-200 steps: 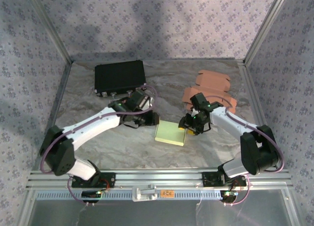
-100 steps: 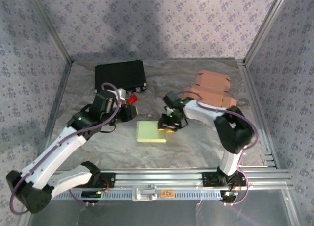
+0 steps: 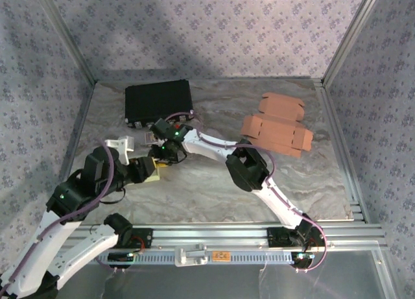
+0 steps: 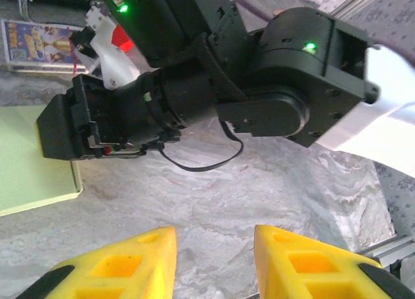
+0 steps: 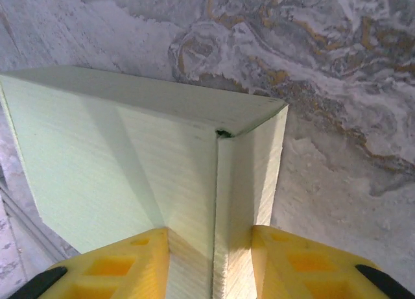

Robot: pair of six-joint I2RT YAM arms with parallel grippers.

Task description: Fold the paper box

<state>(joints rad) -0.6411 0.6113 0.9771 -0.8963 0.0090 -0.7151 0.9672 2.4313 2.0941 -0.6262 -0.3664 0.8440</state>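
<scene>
Jaws on the right arm (image 3: 207, 143) are pinching an end of the folded paper box (image 5: 123, 150) to shift it left, while those on the left arm (image 3: 84, 182) are hovering narrowly parted and empty.

case (image 3: 159, 102) behind box (image 5: 130, 163), cardboard (image 3: 275, 127) right

Soft, dim light; broad shadows cross the back wall (image 3: 194, 33); slight grain.
</scene>
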